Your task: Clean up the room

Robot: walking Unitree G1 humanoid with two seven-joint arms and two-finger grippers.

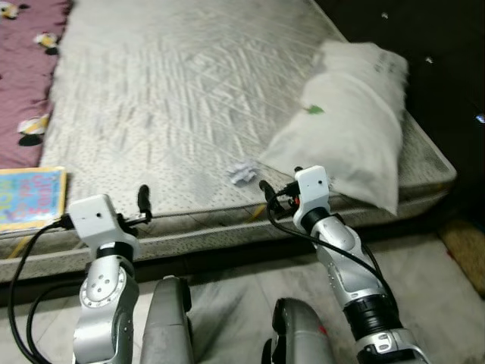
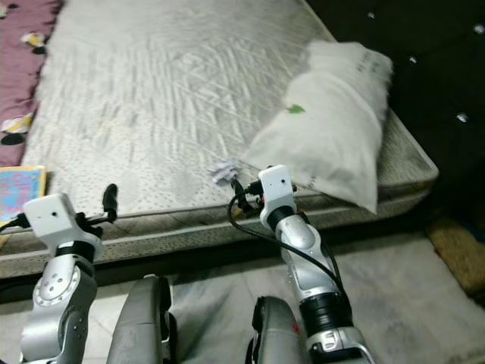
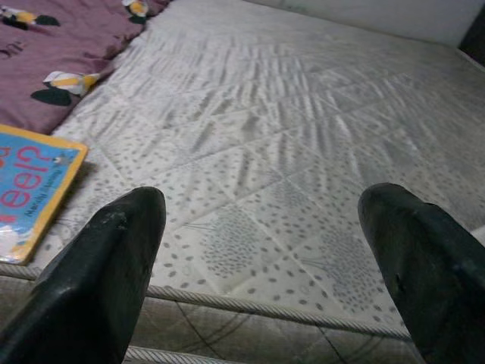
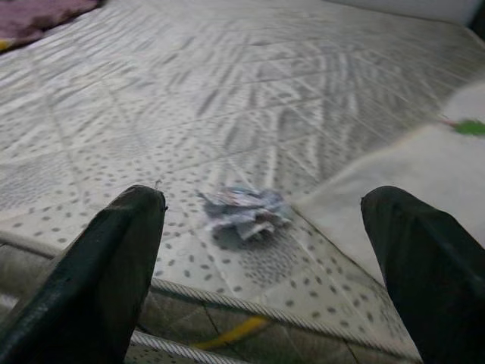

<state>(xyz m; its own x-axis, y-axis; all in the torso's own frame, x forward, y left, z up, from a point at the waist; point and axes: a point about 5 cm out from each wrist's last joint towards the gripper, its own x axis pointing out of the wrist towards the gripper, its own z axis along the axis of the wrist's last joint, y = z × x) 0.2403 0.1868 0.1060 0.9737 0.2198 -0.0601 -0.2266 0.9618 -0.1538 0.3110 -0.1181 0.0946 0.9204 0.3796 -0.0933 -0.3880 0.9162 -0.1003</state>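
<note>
— Filling most of the head views is a bare mattress (image 1: pixel 189 98), quilted in diamonds and printed with small grey dots, its corded edge running just ahead of the robot's arms. What lies on it?

— A white pillow (image 1: pixel 348 121) rests on the robot's right side of the mattress, one corner hanging over the front edge. It carries a small green mark. A maroon blanket (image 1: pixel 26 68) with yellow-and-black figures covers the far left strip.

— And nearer the robot?

— A blue book with a yellow border (image 1: pixel 29 196) lies flat at the left, close to the front edge and beside the blanket. Pale tiled floor (image 1: pixel 424 288) shows below the mattress, with a brown mat (image 1: pixel 466 254) at the right margin.

— Where are the arms?

— Both are raised at the front edge of the mattress. The left gripper (image 3: pixel 261 258) hovers over the bare quilting near the book, its two black fingers spread wide with nothing between them. The right gripper (image 4: pixel 265 258) is likewise spread wide and holds nothing.

— The piece of rubbish?

— A crumpled paper ball (image 4: pixel 244 212), white with grey print, sits on the mattress near the front edge, just beside the pillow's lower corner. It lies directly ahead of the right gripper, apart from both fingers.
</note>
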